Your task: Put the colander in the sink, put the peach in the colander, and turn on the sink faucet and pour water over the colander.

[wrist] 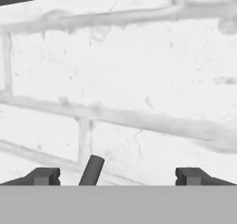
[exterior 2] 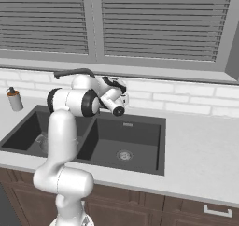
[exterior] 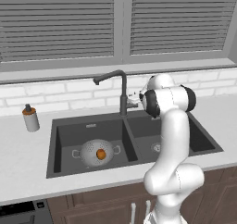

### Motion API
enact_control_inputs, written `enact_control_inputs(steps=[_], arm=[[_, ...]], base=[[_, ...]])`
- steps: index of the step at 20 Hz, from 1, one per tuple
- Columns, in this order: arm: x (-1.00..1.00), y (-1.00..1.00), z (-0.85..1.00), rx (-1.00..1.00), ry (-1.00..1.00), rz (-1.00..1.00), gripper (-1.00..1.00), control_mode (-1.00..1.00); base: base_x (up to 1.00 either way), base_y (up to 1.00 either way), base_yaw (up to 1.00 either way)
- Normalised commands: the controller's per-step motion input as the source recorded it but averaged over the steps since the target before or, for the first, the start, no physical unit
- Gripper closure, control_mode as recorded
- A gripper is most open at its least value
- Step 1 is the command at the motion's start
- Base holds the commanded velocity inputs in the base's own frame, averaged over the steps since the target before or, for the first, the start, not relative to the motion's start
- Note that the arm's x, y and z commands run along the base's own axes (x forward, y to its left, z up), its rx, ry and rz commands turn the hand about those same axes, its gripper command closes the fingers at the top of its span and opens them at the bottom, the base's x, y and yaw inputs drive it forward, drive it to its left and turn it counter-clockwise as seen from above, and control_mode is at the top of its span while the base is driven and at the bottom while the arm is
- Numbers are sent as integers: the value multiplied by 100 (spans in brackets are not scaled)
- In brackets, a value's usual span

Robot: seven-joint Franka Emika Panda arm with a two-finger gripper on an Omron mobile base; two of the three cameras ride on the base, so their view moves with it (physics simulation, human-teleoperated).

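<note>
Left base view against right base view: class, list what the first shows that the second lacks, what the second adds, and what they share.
Left base view: the peach sitting in the colander, in the left basin of the sink.
Right base view: the right basin's whole drain, unobstructed, and a drawer handle at lower right.
Both: the sink, the faucet, the bottle on the counter, the blinds and the arm.
</note>
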Motion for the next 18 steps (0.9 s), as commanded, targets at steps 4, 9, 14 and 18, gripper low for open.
enact_control_inputs(steps=[4,9,14,18], arm=[[1,0,-23,3,0,-2,-100,-100],[13,0,-18,4,0,-2,-100,-100],[14,4,-38,5,3,-2,100,-100],[7,1,-41,3,0,-2,100,-100]], base=[[0,0,0],[0,0,0],[0,0,0],[0,0,0]])
